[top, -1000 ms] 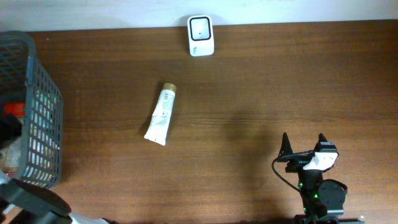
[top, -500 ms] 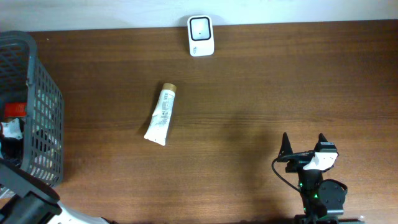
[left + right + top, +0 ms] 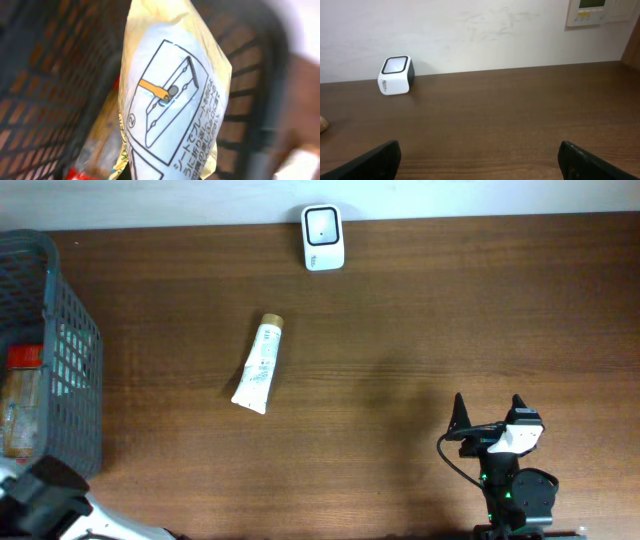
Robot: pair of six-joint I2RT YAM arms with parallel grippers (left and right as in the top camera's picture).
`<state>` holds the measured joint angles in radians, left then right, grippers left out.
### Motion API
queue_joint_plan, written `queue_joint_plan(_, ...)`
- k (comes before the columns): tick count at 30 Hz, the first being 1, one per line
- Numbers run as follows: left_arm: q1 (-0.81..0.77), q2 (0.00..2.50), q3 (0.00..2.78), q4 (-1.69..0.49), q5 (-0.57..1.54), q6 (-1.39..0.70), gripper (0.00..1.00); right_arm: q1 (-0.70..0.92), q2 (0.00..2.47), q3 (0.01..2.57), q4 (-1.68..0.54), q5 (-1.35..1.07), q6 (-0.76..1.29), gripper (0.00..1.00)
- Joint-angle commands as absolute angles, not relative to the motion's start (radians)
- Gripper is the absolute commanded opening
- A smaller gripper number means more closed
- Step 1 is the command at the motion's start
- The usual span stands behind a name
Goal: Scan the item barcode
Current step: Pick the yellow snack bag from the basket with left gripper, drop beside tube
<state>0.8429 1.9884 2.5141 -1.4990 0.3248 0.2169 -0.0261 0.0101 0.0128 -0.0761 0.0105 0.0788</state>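
1. Up close, left end effector clenched on yellow packet [image 3: 170, 95] bearing Japanese print and a diagram, at grey basket [image 3: 75, 350], nine o'clock.
2. Right end effector [image 3: 480, 160] released, five o'clock; white scanner [image 3: 323, 237] at twelve.

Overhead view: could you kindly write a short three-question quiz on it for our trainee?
1. True or false: the tube lies on the table, outside the basket.
2. The white scanner stands: A) by the far table edge, B) in the basket, C) on the tube.
3. Fill in: the right gripper is ____, holding nothing.
Key: 1 true; 2 A; 3 open.
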Motion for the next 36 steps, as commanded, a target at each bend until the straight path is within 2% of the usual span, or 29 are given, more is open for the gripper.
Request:
queue_joint_plan(1, 0.723, 1.974, 2.784, -1.652, 0.539, 0.168, 0.00, -0.027, 0.004, 0.006, -0.080, 0.012, 0.082, 0.99)
queue_joint_plan(4, 0.481, 1.976, 2.824, -1.687, 0.527, 0.093, 0.00, -0.027, 0.004, 0.006, -0.080, 0.012, 0.082, 0.99)
queue_joint_plan(7, 0.125, 1.995, 2.814, -1.688, 0.305, 0.036, 0.00, -0.027, 0.004, 0.006, -0.080, 0.012, 0.083, 0.99)
queue_joint_plan(12, -0.254, 2.175, 2.750, -1.685, 0.165, -0.077, 0.00, -0.027, 0.004, 0.006, -0.080, 0.012, 0.082, 0.99)
queue_joint_plan(18, -0.468, 2.424, 2.585, -1.623, 0.159, -0.120, 0.00, -0.027, 0.004, 0.006, -0.080, 0.012, 0.082, 0.99)
queue_joint_plan(21, -0.519, 2.487, 2.489, -1.565, 0.110, -0.154, 0.02, -0.027, 0.004, 0.006, -0.080, 0.012, 0.082, 0.99)
queue_joint_plan(24, -0.551, 2.493, 2.337, -1.441, 0.107, -0.184, 0.26, -0.027, 0.004, 0.006, -0.080, 0.012, 0.082, 0.99)
queue_joint_plan(25, -0.559, 2.493, 2.285, -1.396, 0.107, -0.198, 0.51, -0.027, 0.004, 0.006, -0.080, 0.012, 0.082, 0.99)
queue_joint_plan(26, -0.560, 2.493, 2.260, -1.378, 0.104, -0.198, 0.99, -0.027, 0.004, 0.006, -0.080, 0.012, 0.082, 0.99)
queue_joint_plan(28, -0.555, 2.481, 2.313, -1.396, 0.057, -0.198, 0.99, -0.027, 0.004, 0.006, -0.080, 0.012, 0.082, 0.99)
queue_joint_plan(31, -0.493, 2.344, 2.774, -1.539, -0.101, -0.162, 0.99, -0.027, 0.004, 0.006, -0.080, 0.012, 0.082, 0.99)
queue_joint_plan(33, -0.430, 2.275, 2.988, -1.574, -0.102, -0.051, 0.99, -0.027, 0.004, 0.006, -0.080, 0.012, 0.082, 0.99)
queue_joint_plan(34, -0.338, 2.222, 3.118, -1.615, -0.152, -0.038, 0.99, -0.027, 0.004, 0.006, -0.080, 0.012, 0.082, 0.99)
queue_joint_plan(36, -0.176, 2.151, 3.137, -1.662, -0.244, -0.119, 0.99, -0.027, 0.004, 0.006, -0.080, 0.012, 0.082, 0.99)
